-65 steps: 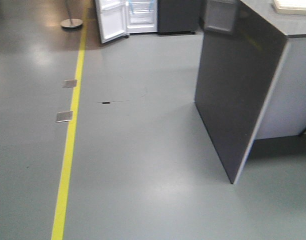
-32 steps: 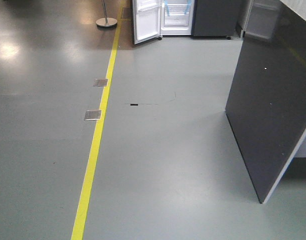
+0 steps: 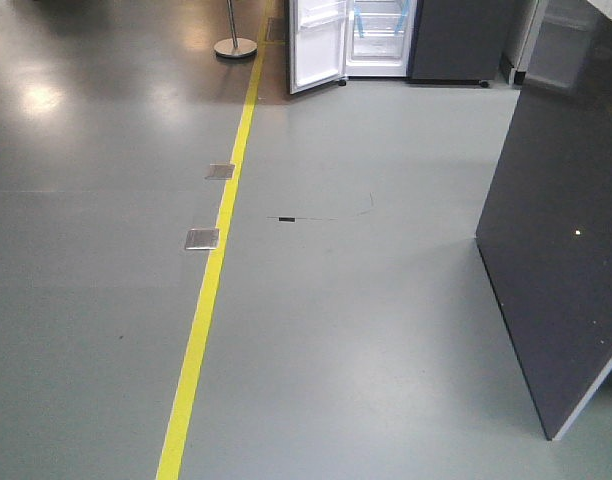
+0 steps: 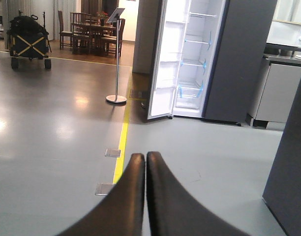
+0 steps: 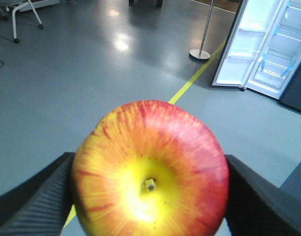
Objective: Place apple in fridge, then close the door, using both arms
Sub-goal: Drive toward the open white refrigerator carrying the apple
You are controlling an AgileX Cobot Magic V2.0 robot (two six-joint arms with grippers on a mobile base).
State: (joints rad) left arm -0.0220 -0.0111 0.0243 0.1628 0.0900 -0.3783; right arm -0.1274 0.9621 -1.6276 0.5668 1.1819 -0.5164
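Note:
A red and yellow-orange apple (image 5: pixel 150 169) fills the right wrist view, stem dimple toward the camera. My right gripper (image 5: pixel 149 196) is shut on it, one dark finger on each side. The fridge (image 4: pixel 192 59) stands far ahead across the floor, white inside with shelves and blue tape. Its door (image 4: pixel 164 59) hangs open to the left. Both also show at the top of the front view as the fridge (image 3: pixel 381 35) and the door (image 3: pixel 318 42), and at the upper right of the right wrist view as the fridge (image 5: pixel 281 46). My left gripper (image 4: pixel 146 156) is shut and holds nothing.
A yellow floor line (image 3: pixel 214 270) runs toward the fridge, with two metal floor plates (image 3: pixel 202 238) beside it. A dark counter panel (image 3: pixel 561 240) stands on the right. A post on a round base (image 4: pixel 116 98) stands left of the door. A dark cabinet (image 4: pixel 241 59) adjoins the fridge.
The front view has swung left and moved forward: the counter panel slid to the right edge, and the fridge and yellow line shifted right in the frame.

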